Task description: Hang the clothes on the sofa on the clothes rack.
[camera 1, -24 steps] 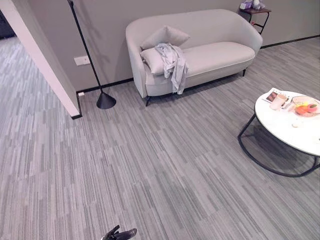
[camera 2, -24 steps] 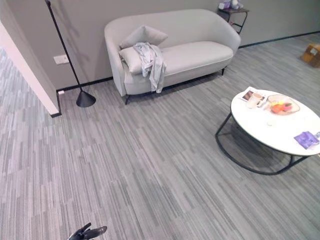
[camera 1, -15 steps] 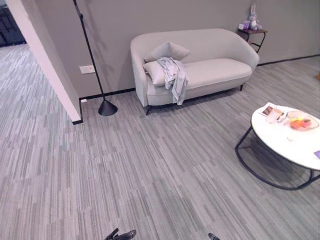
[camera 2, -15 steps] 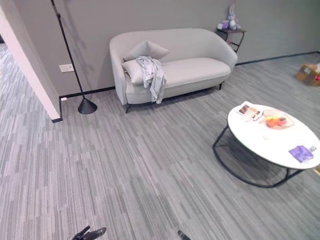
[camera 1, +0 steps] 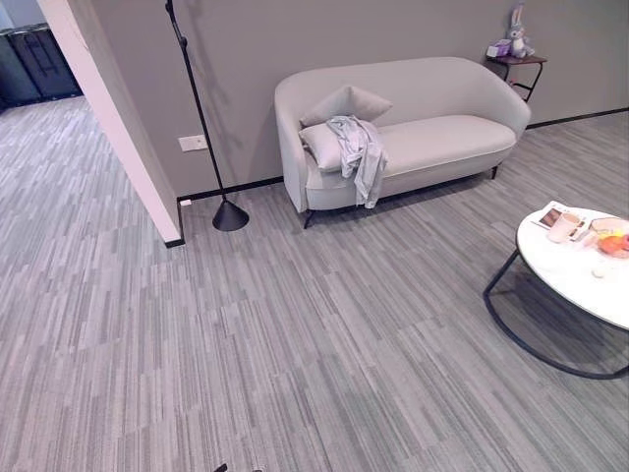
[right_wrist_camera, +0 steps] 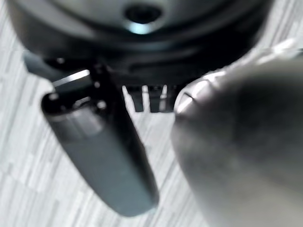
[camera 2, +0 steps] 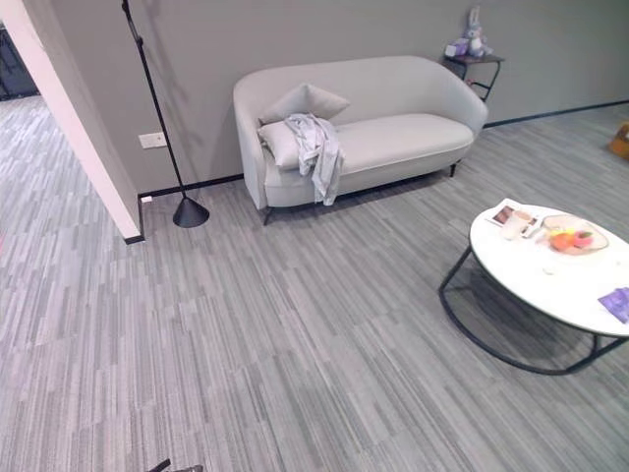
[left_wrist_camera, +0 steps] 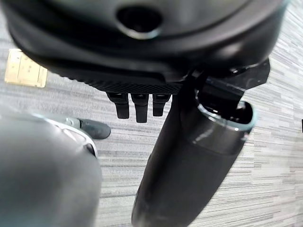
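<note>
Draping over the sofa (camera 1: 442, 138), the shirt (camera 1: 360, 147) lies untouched; both hands (left_wrist_camera: 137, 101) hang relaxed, empty.

Floor lamp (camera 2: 190, 210) near the wall; round white table (camera 2: 550, 285) bearing a fruit bowl (camera 2: 573, 236).

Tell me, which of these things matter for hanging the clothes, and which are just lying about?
For the job: grey garment draped over the sofa seat's front edge.

Just there: two cushions, floor lamp, round coffee table, cup, fruit bowl, side table, toy rabbit.
</note>
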Motion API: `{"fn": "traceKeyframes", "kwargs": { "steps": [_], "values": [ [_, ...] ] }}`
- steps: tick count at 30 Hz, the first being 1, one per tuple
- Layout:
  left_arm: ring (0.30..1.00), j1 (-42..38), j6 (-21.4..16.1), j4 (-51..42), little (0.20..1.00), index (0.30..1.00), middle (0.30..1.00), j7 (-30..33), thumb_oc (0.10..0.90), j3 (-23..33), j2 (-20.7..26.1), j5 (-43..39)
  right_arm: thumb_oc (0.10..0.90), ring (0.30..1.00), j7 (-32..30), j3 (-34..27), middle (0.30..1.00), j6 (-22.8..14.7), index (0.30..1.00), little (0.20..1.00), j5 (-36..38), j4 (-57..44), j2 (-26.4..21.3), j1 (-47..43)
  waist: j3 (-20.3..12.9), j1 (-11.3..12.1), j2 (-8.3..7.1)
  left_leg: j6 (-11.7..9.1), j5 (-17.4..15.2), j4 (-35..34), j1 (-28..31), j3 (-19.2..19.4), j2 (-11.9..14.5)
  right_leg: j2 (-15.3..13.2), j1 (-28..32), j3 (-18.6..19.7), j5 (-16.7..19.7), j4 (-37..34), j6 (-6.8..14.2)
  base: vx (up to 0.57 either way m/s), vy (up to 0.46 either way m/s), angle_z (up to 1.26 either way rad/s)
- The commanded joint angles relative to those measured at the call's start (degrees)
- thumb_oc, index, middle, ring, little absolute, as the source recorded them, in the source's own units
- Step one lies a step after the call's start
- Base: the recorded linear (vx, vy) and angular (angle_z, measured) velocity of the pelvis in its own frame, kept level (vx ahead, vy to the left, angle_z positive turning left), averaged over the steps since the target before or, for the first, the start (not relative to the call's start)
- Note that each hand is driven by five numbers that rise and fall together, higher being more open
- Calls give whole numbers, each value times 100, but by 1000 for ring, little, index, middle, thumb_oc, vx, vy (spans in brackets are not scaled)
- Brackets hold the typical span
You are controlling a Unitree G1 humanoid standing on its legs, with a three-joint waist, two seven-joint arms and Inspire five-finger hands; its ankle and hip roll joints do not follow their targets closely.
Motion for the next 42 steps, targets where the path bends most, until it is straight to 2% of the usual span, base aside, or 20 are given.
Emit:
{"fn": "traceKeyframes", "kwargs": {
  "steps": [1,3,5,7,11,13,15,19,21,23,24,26,30,31,33,34,35,38,39,42],
  "values": [
    [900,-329,-114,103,900,900,900,-105,800,-345,-145,389,800,900,252,76,900,10,900,900,-60,30,308,-445,232,4,-117,417,-373,-136,-90,-334,-408,-548,-170,291,-456,1314,184,31,290,14],
    [900,-349,-88,112,900,900,900,-100,800,-355,-133,405,800,900,280,68,900,17,900,900,-46,8,316,-478,314,-14,-87,489,-419,-136,-10,-341,-452,-723,-325,333,-381,1806,246,34,192,14],
    [900,-379,-46,143,900,900,900,-86,800,-374,-89,449,800,900,320,110,900,20,900,900,11,-55,357,-535,521,-61,12,641,-560,-136,223,-362,-497,-1064,-756,427,-140,3160,398,87,175,15],
    [900,-374,-46,166,900,900,900,-86,800,-388,-70,473,800,900,335,130,900,-1,900,900,39,-93,375,-529,550,-71,13,666,-485,-136,213,-303,-487,-1111,-935,374,-11,3272,292,51,51,7],
    [900,-415,-52,220,900,900,900,-91,800,-435,-26,545,800,900,291,49,900,-33,900,900,230,-112,351,-560,581,-139,-59,475,-727,-136,333,-452,-423,-866,-1102,589,-198,2095,299,205,-134,8],
    [900,-473,-53,228,900,900,900,-84,800,-436,-22,586,800,900,265,5,900,-17,900,900,239,-112,338,-601,625,-197,-122,334,-726,-136,367,-427,-363,-893,-1278,585,260,852,326,214,-236,18],
    [900,-530,-79,246,900,900,900,-92,800,-446,-14,636,800,900,298,-38,900,48,900,900,207,-140,362,-613,648,-288,-130,149,-944,-136,693,-476,-235,-1087,-1554,733,697,-23,542,471,-246,23],
    [900,-520,-103,290,900,900,900,-149,800,-457,31,774,800,900,337,-73,900,62,900,900,177,-144,410,-525,511,-358,-157,-12,-1290,-136,1185,-526,-119,-1121,-1610,879,781,-59,668,439,-175,2],
    [900,-489,-110,288,900,900,900,-126,800,-503,-6,798,800,900,372,-113,900,73,900,900,203,-80,351,-478,464,-447,-173,-62,-1208,-136,1292,-567,-5,-1039,-1553,861,918,145,601,524,-276,17],
    [900,-462,-162,243,900,900,900,-47,800,-567,-10,686,800,900,296,-43,900,-19,900,900,255,-27,272,-510,319,-538,28,-241,-663,-11,1372,-682,643,-509,-1742,954,482,781,335,457,-343,62],
    [900,-461,-163,243,900,900,900,-47,800,-567,-12,686,800,900,297,-42,900,-19,900,900,255,-27,269,-510,314,-541,40,-250,-661,-15,1372,-682,659,-496,-1744,946,471,788,329,258,-274,28],
    [900,-508,-173,193,900,900,900,-3,800,-555,8,609,800,900,273,101,900,-94,900,900,111,-61,168,-611,302,-513,104,-363,9,831,970,-778,1141,-125,-1584,787,145,812,30,259,-383,0],
    [900,-510,-181,-123,900,900,900,96,800,-455,87,368,800,900,104,447,900,-228,900,900,-221,-249,-57,-762,486,-59,-130,-221,936,3465,-169,-765,1897,673,-371,617,-457,20,-618,418,-567,0],
    [900,-512,-178,-127,900,900,900,98,800,-457,88,367,800,900,103,443,900,-227,900,900,-222,-248,-55,-766,493,-61,-120,-223,916,3505,-191,-783,1913,688,-362,612,-452,5,-623,365,-452,-18],
    [900,-522,-174,-186,900,900,900,83,800,-480,66,313,800,900,26,601,900,-217,900,900,-484,-306,-170,-911,600,173,-219,-116,308,3764,-957,-856,1361,691,-80,737,-641,-122,-632,344,-189,-20],
    [900,-525,-194,-171,900,900,900,123,800,-396,79,195,800,900,9,781,900,-228,900,900,-628,-430,-160,-987,622,346,-238,-69,27,3379,-1501,-818,851,703,42,836,-781,-122,-565,442,-133,9],
    [900,-522,-205,-140,900,900,900,167,800,-292,96,118,800,900,-6,841,900,-272,900,900,-665,-526,-137,-1018,617,421,-239,27,-95,2891,-1680,-669,569,697,76,851,-817,-122,-498,340,-67,4],
    [900,-503,-196,-111,900,900,900,190,800,-186,114,59,800,900,-2,888,900,-291,900,900,-697,-608,-104,-1026,579,487,-258,129,-70,2165,-1768,-440,234,689,146,883,-878,-122,-422,328,22,-45],
    [900,-379,-158,119,900,900,900,208,800,85,146,-10,800,900,-22,988,900,-321,900,900,-865,-629,12,-1082,471,707,-90,104,603,383,-2025,-300,-282,1050,473,1071,-1195,-122,-410,453,33,-24],
    [900,-268,-112,265,900,900,900,192,800,148,132,16,800,900,-49,979,900,-317,900,900,-884,-603,112,-1147,482,833,-69,75,786,-50,-2292,-302,-428,1207,749,1252,-1407,-122,-500,464,10,-12]
  ]
}}
